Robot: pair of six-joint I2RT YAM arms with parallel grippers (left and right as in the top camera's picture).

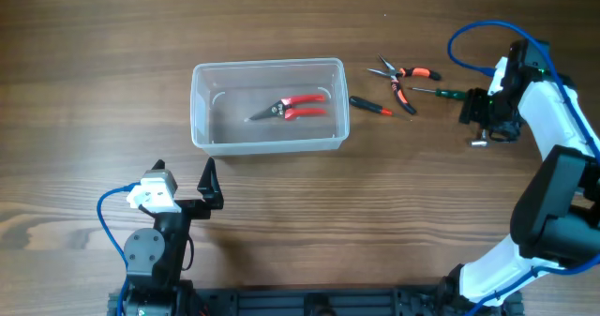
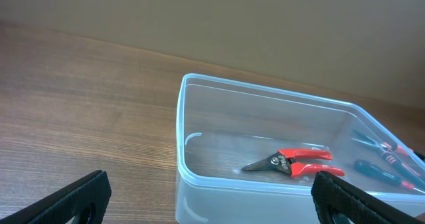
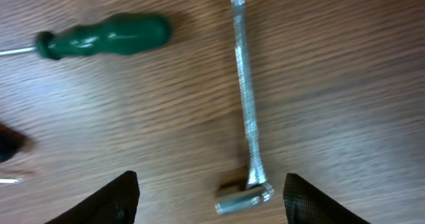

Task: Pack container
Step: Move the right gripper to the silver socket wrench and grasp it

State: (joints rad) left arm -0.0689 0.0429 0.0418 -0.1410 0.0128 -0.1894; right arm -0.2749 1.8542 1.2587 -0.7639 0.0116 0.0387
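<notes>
Wood-grain table lies bare across the lower middle and the whole left side of the overhead view, so you have free room there. Your left claw sits at the lower left with its fingers spread wide and nothing between them. It is near the container's front wall but apart from it.

The clear container stands left of centre, rim up, with red-handled shears lying flat on its floor. In the left wrist view the rim fills the middle right and the shears rest near the front wall.

Just beside its right edge lies a black screwdriver, then orange-handled pliers and a green screwdriver.

At the right edge, your right claw is spread apart over a silver bar and grips nothing. The green screwdriver is at the upper left of the right wrist view.
</notes>
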